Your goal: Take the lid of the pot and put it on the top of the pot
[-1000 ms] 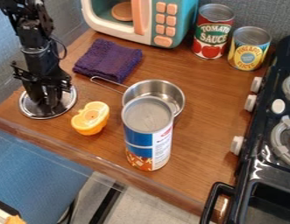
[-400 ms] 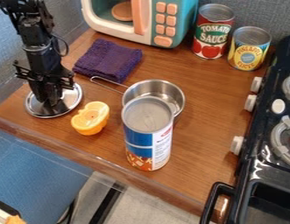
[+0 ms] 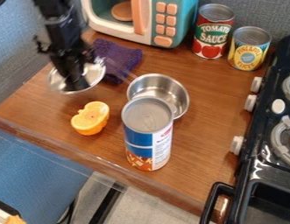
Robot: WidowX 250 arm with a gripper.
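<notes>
Step in hand: carry lid over to pot. Blue-labelled can [image 3: 148,148], below centre of frame, stands right at pot's near side, so keep the lid high enough to pass it and come in from the left. Orange toy piece [image 3: 91,122], left of centre, is best cleared too. Pot [image 3: 176,98], mid-frame, is open; centre lid over its rim, level it, lower gently, let go only once it sits all round. Lid [image 3: 59,83], upper left of frame, is under the gripper [image 3: 76,84], which looks clamped on its top; the knob itself is hidden. Pot handle [image 3: 120,70] runs toward the lid's right edge, contact can't be told; lift clear of it first or the pot may get dragged. Purple cloth [image 3: 126,54], behind the lid, could snag a low edge

Changes vs earlier frame: gripper and lid have gone up and right in frame, lid tilted more. Pot has shifted slightly up and right, its handle swung up toward the cloth, probably a nudge from the lid. Can and orange piece same spots
</notes>
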